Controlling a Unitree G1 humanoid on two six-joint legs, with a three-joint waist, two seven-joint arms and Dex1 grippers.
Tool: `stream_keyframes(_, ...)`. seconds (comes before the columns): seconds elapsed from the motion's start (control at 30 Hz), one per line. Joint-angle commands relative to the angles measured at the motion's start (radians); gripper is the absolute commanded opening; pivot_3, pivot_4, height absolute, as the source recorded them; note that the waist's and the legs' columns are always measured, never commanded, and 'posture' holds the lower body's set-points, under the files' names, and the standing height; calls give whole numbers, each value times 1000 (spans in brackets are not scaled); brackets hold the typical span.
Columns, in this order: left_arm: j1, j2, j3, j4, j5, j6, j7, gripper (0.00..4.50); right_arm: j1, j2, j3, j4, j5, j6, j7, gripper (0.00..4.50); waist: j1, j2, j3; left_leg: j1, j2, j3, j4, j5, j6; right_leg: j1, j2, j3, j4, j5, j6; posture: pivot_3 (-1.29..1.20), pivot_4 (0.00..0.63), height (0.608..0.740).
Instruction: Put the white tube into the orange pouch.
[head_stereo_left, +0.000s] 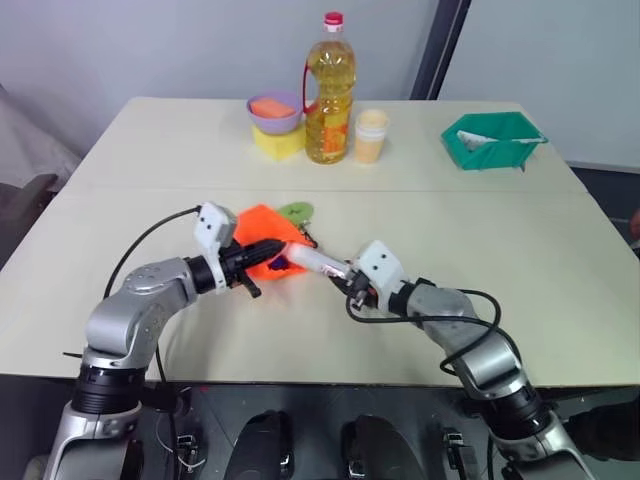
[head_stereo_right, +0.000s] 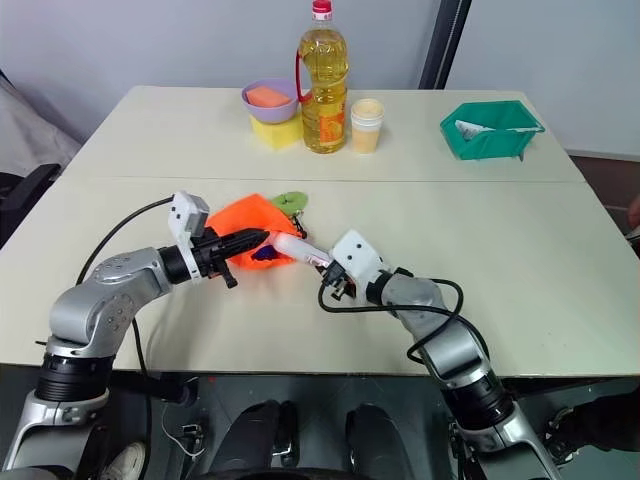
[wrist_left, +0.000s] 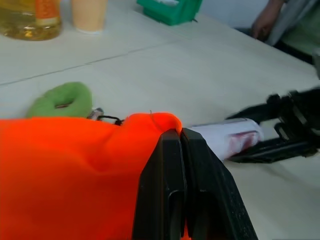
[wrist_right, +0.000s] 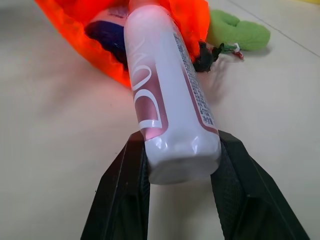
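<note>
The orange pouch (head_stereo_left: 262, 228) lies on the table's middle, its mouth facing right. My left gripper (wrist_left: 181, 137) is shut on the upper rim of that mouth and holds the fabric up. The white tube (wrist_right: 165, 100), with a pink printed label, is held at its tail end by my right gripper (wrist_right: 182, 142), whose fingers press on both sides. The tube (head_stereo_left: 315, 262) points left, and its far end sits at the pouch's opening. Something dark blue (wrist_right: 107, 37) shows inside the pouch. The green ring (head_stereo_left: 295, 211) on the black cord lies just behind the pouch.
At the table's far side stand a yellow oil bottle (head_stereo_left: 330, 95), a purple bowl (head_stereo_left: 275, 112) on a yellow block, and a pale orange cup (head_stereo_left: 371, 135). A green bin (head_stereo_left: 492, 140) sits far right. A person's hand (wrist_left: 267, 20) rests beyond the table's edge.
</note>
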Motion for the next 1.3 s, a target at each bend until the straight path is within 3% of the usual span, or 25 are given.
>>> stream_keyframes(0.03, 13, 9, -43, -76, 12, -18, -14, 0, -66, 46, 44, -2, -19, 24, -11, 1269, 0, 0, 0, 0, 0, 0, 0, 0, 0, 0, 0, 0, 0, 0, 0, 0, 150, 737)
stream_keyframes(0.27, 31, 14, -66, -95, 20, -17, -14, 0, -174, 156, 87, 151, -56, 37, -54, 1269, -1, 0, 0, 0, 0, 0, 0, 0, 0, 0, 0, 0, 0, 0, 0, 0, 150, 737)
stream_keyframes(0.57, 53, 22, -56, -100, 25, -21, -11, 0, -232, 281, 51, 308, -46, -7, -89, 1269, -4, 0, 0, 0, 0, 0, -1, 0, 0, -1, 0, 0, 0, 0, 0, 0, 150, 737)
stream_keyframes(0.8, 94, 63, -15, -66, 46, -50, -16, 0, -140, 181, 26, 141, -6, 19, 4, 4476, -2, 0, 0, 0, 0, 0, -1, 0, 0, -1, 0, 0, 0, 0, 0, 0, 150, 737)
stream_keyframes(1.1, 169, 103, -13, 26, 82, -120, -63, 0, -29, -68, -70, -56, 88, 21, 169, 4476, -5, 0, 0, 0, 0, 0, -2, -1, 0, -2, -2, 0, -1, 0, -1, 0, 150, 737)
stream_keyframes(1.2, 180, 98, -5, 24, 60, -112, -83, 881, -64, -45, -116, 1, 98, 50, 124, 4500, -6, 0, 0, 0, 0, 0, -3, -1, 0, -2, -2, 0, -1, 0, -2, 0, 150, 737)
stream_keyframes(1.3, 189, 104, -1, 5, 63, -123, -93, 2322, -121, 30, -183, 82, 130, 107, 55, 4500, -5, 0, 0, 0, 0, 0, -3, 0, -1, -3, -2, 0, -1, 0, -3, 0, 150, 737)
